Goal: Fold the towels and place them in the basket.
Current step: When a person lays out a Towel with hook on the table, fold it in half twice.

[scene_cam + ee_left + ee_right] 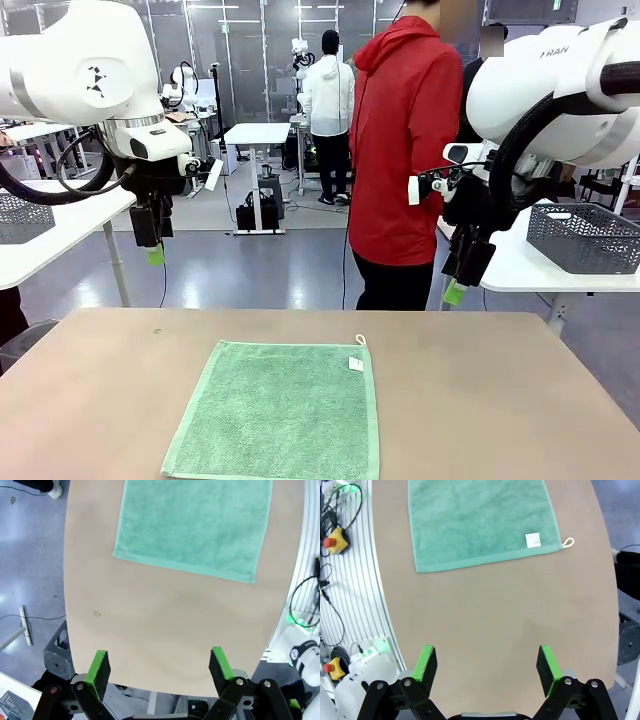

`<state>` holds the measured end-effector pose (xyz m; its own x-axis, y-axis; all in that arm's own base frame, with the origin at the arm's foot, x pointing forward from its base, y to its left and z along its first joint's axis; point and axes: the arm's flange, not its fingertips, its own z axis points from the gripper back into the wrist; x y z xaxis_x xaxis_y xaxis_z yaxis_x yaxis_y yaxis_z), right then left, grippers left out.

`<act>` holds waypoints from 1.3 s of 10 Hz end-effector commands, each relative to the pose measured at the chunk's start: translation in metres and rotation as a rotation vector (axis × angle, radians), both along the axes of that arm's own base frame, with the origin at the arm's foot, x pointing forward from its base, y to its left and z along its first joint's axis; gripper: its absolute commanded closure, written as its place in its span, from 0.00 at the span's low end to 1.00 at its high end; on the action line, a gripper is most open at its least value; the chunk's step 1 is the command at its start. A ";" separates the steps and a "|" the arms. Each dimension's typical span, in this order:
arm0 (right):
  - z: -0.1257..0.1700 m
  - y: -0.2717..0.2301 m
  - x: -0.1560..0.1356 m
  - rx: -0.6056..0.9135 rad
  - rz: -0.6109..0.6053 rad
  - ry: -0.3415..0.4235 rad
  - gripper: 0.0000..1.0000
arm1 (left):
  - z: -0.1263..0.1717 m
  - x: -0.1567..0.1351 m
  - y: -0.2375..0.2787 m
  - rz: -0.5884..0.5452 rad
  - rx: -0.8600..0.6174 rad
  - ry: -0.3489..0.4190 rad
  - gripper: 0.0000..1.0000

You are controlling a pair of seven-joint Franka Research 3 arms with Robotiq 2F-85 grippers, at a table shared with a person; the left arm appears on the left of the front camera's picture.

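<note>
A mint green towel (280,415) lies flat and unfolded on the tan table (500,400), near its front edge, with a white label and a loop at its far right corner. In the wrist views the towel (195,525) (480,522) sits ahead of the fingers. My left gripper (153,245) hangs high over the table's far left side, open and holding nothing (159,667). My right gripper (458,285) hangs high at the far right, also open and holding nothing (487,667). A dark grey mesh basket (583,237) stands on a white side table at the right.
A person in a red jacket (405,150) stands just beyond the table's far edge, back turned. A second grey mesh basket (20,215) rests on a white table at the left. Bare tabletop surrounds the towel on both sides.
</note>
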<state>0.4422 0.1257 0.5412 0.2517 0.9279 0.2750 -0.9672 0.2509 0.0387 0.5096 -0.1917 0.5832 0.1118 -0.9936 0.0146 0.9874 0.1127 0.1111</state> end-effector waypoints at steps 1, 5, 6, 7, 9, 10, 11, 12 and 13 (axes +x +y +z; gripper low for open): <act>0.003 0.001 0.000 -0.002 -0.003 0.005 0.00 | 0.001 -0.001 0.000 0.000 0.000 0.002 0.00; -0.013 0.015 -0.008 -0.043 0.038 -0.004 0.00 | -0.014 -0.011 -0.016 -0.040 0.064 -0.011 0.00; -0.028 0.024 -0.014 -0.042 0.046 0.002 0.00 | -0.031 -0.018 -0.023 -0.070 0.053 -0.022 0.00; -0.040 0.034 -0.022 -0.041 0.056 0.000 0.00 | -0.052 -0.026 -0.033 -0.107 0.047 -0.024 0.00; -0.067 0.062 -0.040 -0.055 0.105 0.014 0.00 | -0.087 -0.047 -0.056 -0.164 0.054 -0.030 0.00; -0.080 0.076 -0.053 -0.078 0.109 0.028 0.00 | -0.106 -0.061 -0.064 -0.180 0.064 -0.023 0.00; -0.094 0.087 -0.062 -0.103 0.117 0.038 0.00 | -0.122 -0.071 -0.065 -0.211 0.075 -0.019 0.00; -0.109 0.095 -0.070 -0.112 0.130 0.053 0.00 | -0.141 -0.082 -0.065 -0.248 0.085 -0.029 0.00; -0.123 0.102 -0.076 -0.094 0.146 0.078 0.00 | -0.157 -0.092 -0.061 -0.279 0.070 -0.028 0.00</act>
<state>0.3681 0.2231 0.4264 0.1049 0.9800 0.1690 -0.9912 0.0891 0.0984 0.4290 -0.2664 0.4345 -0.1262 -0.9905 -0.0549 0.9875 -0.1307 0.0882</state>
